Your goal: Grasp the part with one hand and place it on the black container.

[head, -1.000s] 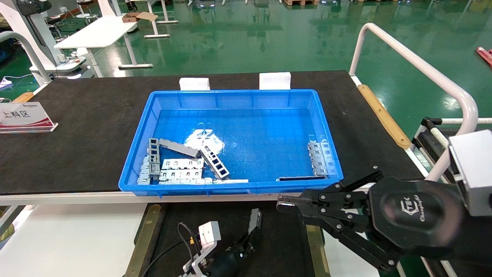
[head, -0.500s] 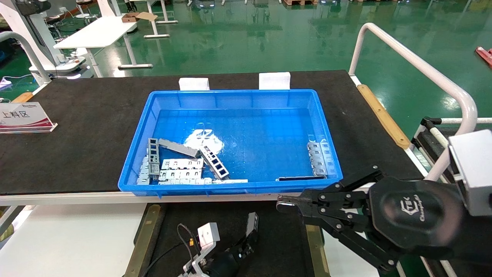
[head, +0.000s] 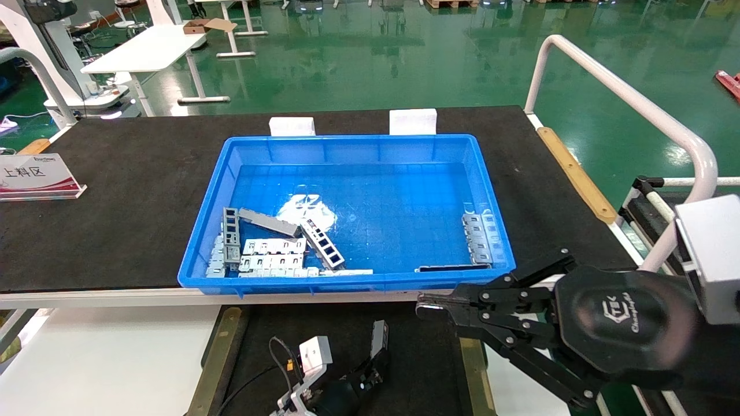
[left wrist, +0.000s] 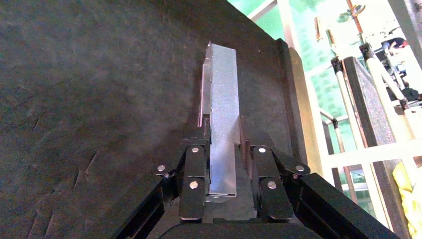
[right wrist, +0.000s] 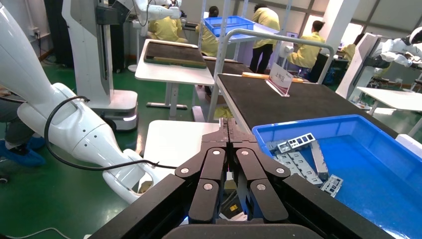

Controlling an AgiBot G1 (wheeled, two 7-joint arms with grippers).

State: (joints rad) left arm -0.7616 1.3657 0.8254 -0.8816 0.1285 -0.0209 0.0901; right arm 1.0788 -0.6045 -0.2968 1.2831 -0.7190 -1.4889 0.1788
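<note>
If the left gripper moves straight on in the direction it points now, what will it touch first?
Probably the black container. The left gripper is shut on the part, which points at that dark surface, so the part's far end would likely meet it first; depth is unclear.

Right gripper (head: 425,309): matte black linkage fingers joined by silver pivot screws, on a rounded black housing stamped with a pale logo (lettering too small to read); boxy silver-grey wrist block behind it. Left gripper (left wrist: 222,149): same black linkage with silver screws, a small white box module on its wrist and a thin black cable looping from it.
</note>
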